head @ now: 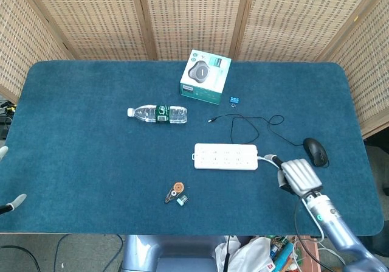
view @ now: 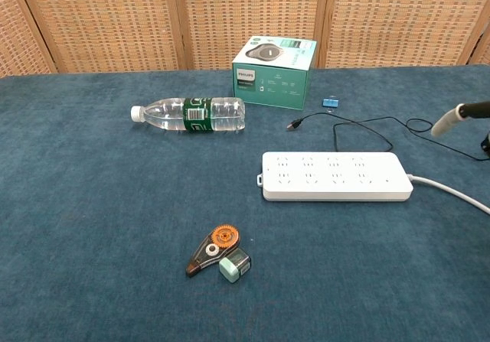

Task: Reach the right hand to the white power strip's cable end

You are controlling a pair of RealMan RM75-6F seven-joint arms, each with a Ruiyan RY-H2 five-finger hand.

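Note:
The white power strip (head: 226,156) (view: 333,176) lies flat near the table's middle. Its white cable (head: 304,204) (view: 452,191) leaves the right end and runs toward the front right edge. My right hand (head: 298,176) hovers over that cable just right of the strip's cable end, back up, holding nothing. One of its fingertips (head: 271,159) reaches close to where the cable joins the strip. The chest view catches only one extended fingertip (view: 450,118) at the right edge. Of my left hand (head: 8,181), two spread fingertips show at the far left edge, holding nothing.
A black mouse (head: 316,151) sits just right of my right hand, its thin black cable (head: 249,123) (view: 367,131) looping behind the strip. Further back are a water bottle (head: 158,114), a Philips box (head: 205,76) and a small blue clip (head: 234,100). A correction tape (head: 175,191) and green block (head: 182,200) lie in front.

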